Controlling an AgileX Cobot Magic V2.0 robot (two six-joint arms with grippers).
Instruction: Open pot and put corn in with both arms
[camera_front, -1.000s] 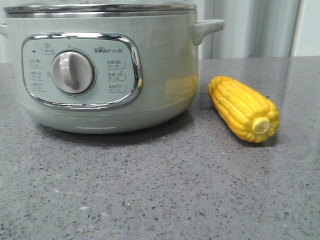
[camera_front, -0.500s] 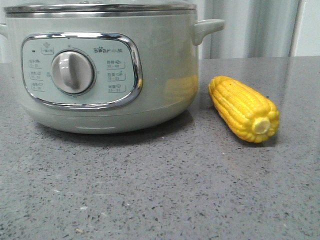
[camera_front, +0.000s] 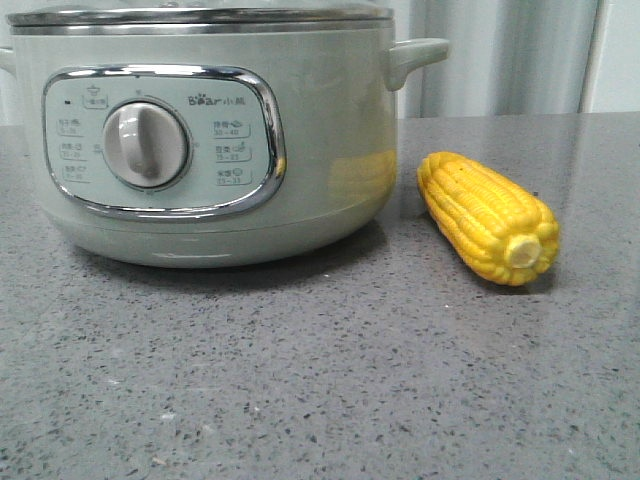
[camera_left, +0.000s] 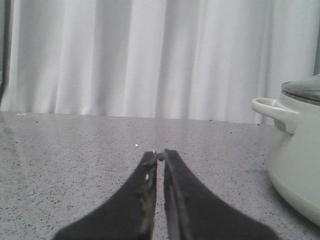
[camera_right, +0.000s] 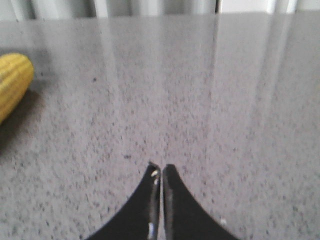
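Note:
The pot (camera_front: 200, 140), a pale grey-green cooker with a beige dial and its lid on, stands at the left of the front view. The yellow corn (camera_front: 488, 216) lies on the table just right of it, stub end toward the camera. Neither gripper shows in the front view. My left gripper (camera_left: 160, 154) is shut and empty, low over the table, with the pot (camera_left: 297, 150) and its side handle off to one side. My right gripper (camera_right: 160, 167) is shut and empty over bare table, and the corn's end (camera_right: 12, 82) shows at the frame edge.
The table (camera_front: 320, 380) is grey speckled stone. White curtains (camera_left: 150, 55) hang behind its far edge.

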